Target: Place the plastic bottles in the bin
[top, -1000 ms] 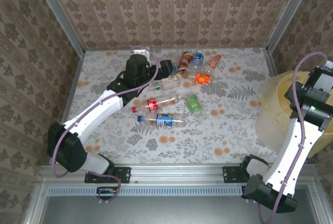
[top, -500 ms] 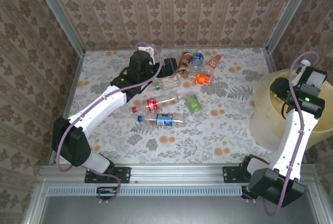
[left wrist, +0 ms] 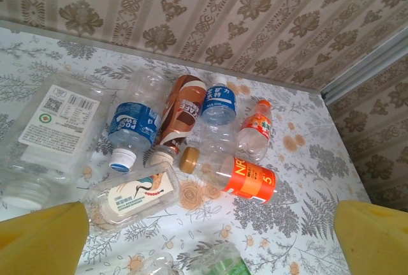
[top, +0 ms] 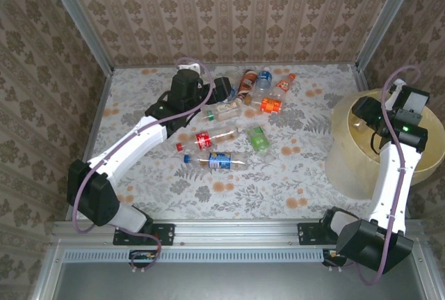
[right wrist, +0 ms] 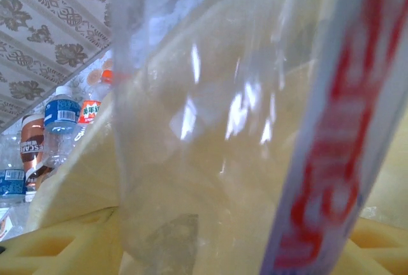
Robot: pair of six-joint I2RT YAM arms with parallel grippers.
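Your right gripper (top: pixel 365 113) sits over the bin (top: pixel 344 168), opening to let 1 red-labelled bottle (right wrist: pixel 210 128) drop; your left gripper (top: pixel 221 90) hangs spread above the far bottles (left wrist: pixel 250 182), ready to pick.

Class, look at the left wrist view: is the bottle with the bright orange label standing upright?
No, the orange-labelled bottle lies on its side on the table.

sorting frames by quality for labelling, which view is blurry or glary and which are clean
right wrist: the red-labelled bottle sits very close to the lens, heavily blurred with white glare patches; far bottles at the left edge are sharper. left wrist: sharp and evenly lit, the orange-labelled bottle print readable, only the yellow gripper pads soft. top external: even light, soft shadows, no glare.
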